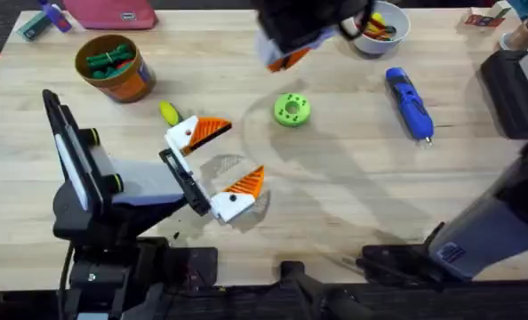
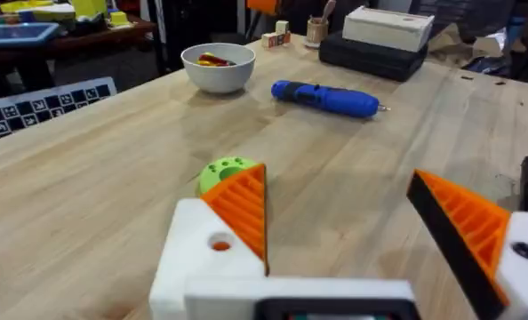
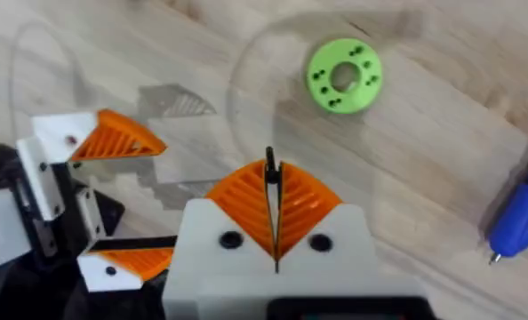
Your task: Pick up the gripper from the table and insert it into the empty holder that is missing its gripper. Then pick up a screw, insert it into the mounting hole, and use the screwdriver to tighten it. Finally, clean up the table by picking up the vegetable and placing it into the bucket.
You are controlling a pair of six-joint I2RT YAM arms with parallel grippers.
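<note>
Now my right gripper (image 3: 274,209) hangs pressed together, holding a small, thin black thing, above the table, so screwing looks next: the screwdriver (image 1: 410,102) lies past the green disc (image 1: 292,109), needing opened fingers.

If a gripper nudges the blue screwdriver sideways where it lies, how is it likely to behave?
The screwdriver lies flat on the table. Its body looks rounded and pen-shaped, so a sideways nudge would probably roll it. It looks rigid, so it should move as one piece. Its smooth-looking casing might slip between fingers, and the thin tip seems the part to avoid.
</note>
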